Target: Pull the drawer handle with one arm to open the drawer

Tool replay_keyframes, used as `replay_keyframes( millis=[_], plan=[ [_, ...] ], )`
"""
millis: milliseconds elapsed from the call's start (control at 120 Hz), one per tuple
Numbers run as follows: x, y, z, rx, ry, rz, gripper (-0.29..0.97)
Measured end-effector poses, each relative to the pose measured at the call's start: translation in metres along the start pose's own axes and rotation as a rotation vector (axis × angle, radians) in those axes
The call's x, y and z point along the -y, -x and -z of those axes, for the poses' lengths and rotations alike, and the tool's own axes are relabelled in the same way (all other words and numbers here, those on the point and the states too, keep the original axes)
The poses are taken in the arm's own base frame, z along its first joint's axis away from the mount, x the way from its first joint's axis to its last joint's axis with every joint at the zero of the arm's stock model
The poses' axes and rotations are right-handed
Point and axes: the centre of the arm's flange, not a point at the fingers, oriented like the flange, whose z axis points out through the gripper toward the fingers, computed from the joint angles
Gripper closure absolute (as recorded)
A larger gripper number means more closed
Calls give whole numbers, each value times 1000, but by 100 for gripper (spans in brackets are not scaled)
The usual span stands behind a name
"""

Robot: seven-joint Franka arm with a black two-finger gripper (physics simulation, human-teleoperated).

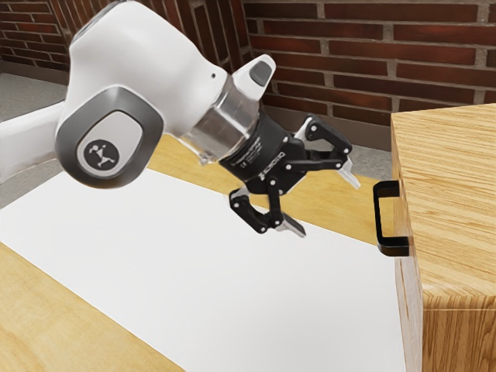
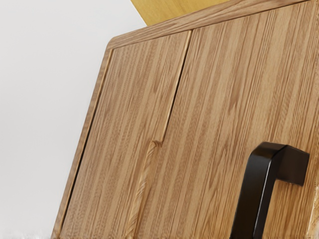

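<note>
Exterior view: one end effector (image 1: pixel 325 198) is held wide open, with nothing gripped, near one black handle (image 1: pixel 390 218) but apart from it. The handle is fixed on one wooden drawer (image 1: pixel 408 310) at that view's right.

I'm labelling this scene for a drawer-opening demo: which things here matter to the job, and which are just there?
For the job:
claw, open, short of the handle
black drawer handle
wooden drawer cabinet

Just there:
white sheet on the table
brick wall
</note>
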Motion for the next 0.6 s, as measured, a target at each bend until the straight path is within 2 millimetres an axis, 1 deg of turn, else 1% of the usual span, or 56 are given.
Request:
replay_keyframes(
  millis=[142,258,350,492,600],
  plan=[
    [-4,10,-4,6,6,10,1],
    [3,21,-21,16,-29,9,1],
    [6,26,-28,17,-43,9,1],
    [6,27,-27,-11,-40,-17,1],
    [4,23,-22,-56,-32,-63,1]
  ],
)
